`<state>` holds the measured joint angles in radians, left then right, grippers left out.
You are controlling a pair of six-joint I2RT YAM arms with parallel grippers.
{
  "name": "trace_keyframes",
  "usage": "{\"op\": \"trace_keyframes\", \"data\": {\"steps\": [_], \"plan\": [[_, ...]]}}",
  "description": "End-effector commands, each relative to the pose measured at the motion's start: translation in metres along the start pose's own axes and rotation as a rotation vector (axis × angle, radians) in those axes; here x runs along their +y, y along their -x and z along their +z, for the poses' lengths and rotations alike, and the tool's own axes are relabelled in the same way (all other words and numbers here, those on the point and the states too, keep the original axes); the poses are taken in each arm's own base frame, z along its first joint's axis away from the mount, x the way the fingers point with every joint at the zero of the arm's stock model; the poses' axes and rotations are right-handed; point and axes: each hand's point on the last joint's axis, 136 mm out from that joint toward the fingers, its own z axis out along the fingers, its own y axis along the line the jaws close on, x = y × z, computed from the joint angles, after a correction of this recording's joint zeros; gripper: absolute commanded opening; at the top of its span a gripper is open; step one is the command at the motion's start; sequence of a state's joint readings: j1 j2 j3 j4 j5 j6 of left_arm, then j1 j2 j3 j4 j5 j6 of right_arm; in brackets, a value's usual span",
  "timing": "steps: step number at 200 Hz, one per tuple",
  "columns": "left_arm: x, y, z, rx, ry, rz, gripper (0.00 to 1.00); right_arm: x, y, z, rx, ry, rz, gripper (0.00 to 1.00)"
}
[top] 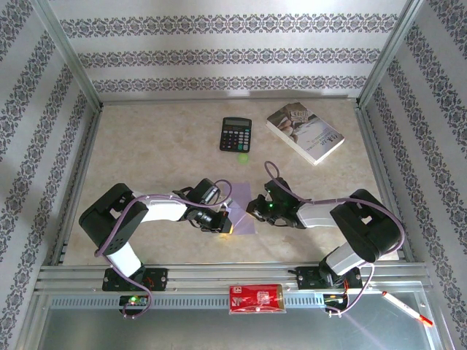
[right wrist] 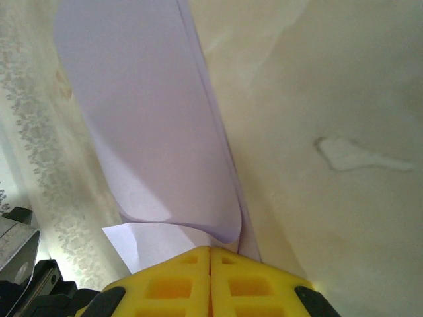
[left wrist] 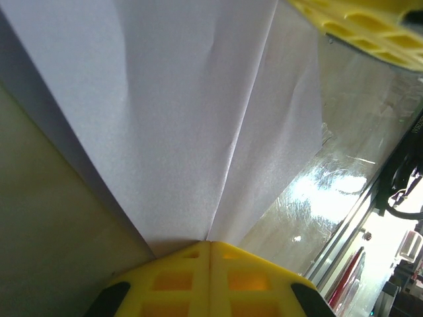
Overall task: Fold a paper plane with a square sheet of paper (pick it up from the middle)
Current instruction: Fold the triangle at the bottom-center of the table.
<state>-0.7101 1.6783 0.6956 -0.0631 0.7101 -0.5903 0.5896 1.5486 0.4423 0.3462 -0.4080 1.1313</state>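
We pinch the paper (top: 242,217) between us, left pincer (left wrist: 210,246) and right pincer (right wrist: 210,249) clenched on opposite edges.

A beige marbled tabletop (top: 146,146) carries a black pocket calculator (top: 236,134) at far centre. A small green disc (top: 243,156) lies just nearer, and a white-covered book (top: 305,131) sits far right.

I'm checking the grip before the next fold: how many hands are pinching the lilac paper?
2. The left hand is shut on the left side of the lilac paper, and the right hand is shut on its right side.
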Motion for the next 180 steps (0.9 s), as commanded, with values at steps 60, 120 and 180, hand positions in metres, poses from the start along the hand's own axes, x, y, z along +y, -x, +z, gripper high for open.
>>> {"op": "trace_keyframes", "data": {"steps": [60, 120, 180], "plan": [[0.062, -0.046, -0.002, 0.131, 0.233, -0.147, 0.00, -0.002, 0.023, -0.031, -0.102, -0.050, -0.109, 0.09], [0.061, -0.043, -0.002, 0.123, 0.231, -0.144, 0.00, 0.028, -0.030, -0.014, -0.031, 0.002, -0.169, 0.08], [0.061, -0.044, -0.003, 0.122, 0.232, -0.138, 0.00, 0.041, -0.054, 0.013, 0.040, 0.033, -0.170, 0.08]]}}
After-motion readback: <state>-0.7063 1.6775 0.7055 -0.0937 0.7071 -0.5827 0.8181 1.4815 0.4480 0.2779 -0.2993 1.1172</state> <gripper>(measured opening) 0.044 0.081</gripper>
